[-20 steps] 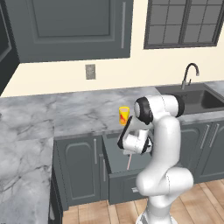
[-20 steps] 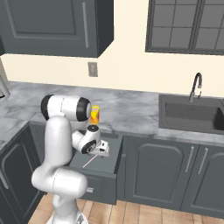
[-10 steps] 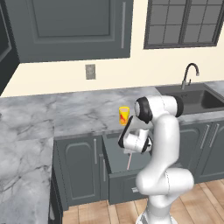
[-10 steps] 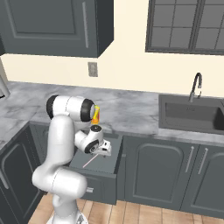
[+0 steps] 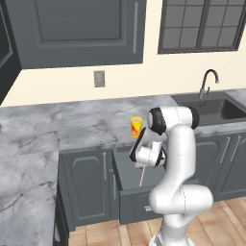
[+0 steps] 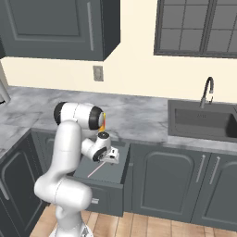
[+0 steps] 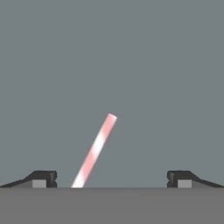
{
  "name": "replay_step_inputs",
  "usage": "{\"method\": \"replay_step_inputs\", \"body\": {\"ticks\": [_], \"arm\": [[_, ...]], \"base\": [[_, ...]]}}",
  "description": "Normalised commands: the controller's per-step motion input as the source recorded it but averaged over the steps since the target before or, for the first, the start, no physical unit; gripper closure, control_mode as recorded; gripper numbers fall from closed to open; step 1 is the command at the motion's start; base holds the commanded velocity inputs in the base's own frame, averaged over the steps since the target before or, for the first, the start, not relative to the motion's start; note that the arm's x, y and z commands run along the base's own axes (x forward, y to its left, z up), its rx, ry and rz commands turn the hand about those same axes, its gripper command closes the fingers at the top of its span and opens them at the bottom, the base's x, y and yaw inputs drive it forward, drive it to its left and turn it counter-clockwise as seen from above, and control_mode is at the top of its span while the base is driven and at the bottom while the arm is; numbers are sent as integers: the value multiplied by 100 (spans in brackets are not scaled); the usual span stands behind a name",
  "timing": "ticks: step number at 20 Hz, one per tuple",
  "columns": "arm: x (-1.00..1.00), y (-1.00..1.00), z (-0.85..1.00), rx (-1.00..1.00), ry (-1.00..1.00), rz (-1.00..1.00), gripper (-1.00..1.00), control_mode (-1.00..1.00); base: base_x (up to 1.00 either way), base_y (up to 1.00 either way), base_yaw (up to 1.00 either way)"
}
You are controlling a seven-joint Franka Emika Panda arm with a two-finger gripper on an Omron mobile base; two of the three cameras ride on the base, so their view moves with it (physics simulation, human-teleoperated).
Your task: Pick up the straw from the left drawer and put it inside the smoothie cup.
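The white arm rises from its base on the floor, bends at a dark shoulder joint level with the tabletop [image 5: 72,127], then folds back down so that its forearm and wrist drop over the open left drawer [image 6: 99,172]. The gripper [image 7: 112,178] hangs low over the drawer floor, pointing down into it, and its jaws stand wide apart with nothing between them touching either fingertip. In the hand view the two dark fingertips [image 7: 41,178] sit far out at either side, and the straw [image 7: 95,150] lies flat on the grey drawer floor beneath them, closer to the fingertip at that view's left than to the other, slanting away from the jaws toward the middle of the floor. In the left base view the straw [image 5: 142,176] shows as a thin pale line just below the hand [image 5: 148,154]; in the right base view it [image 6: 95,170] runs out from under the hand [image 6: 105,154]. The smoothie cup [image 5: 136,127] stands upright on the tabletop, above and behind the jaws, just past the drawer's rear edge, partly hidden by the arm's shoulder in the right base view.
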Motion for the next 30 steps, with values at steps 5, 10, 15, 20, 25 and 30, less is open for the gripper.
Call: {"method": "replay_step_inputs", "body": {"ticks": [5, 10, 15, 20, 25, 30], "arm": [[12, 0, -20, 0, 1, 0, -100, -100], [15, 1, -20, 0, 2, 0, -100, -100], [20, 4, -18, 0, 2, 0, -100, -100], [8, 8, -22, 0, 3, 0, -100, -100], [-14, 21, -34, -3, 3, 0, -100, -100], [-15, 47, -29, -8, 5, 0, -100, -100]], "base": [[0, 0, 0], [0, 0, 0], [0, 0, 0], [0, 0, 0], [0, 0, 0], [0, 0, 0]]}}
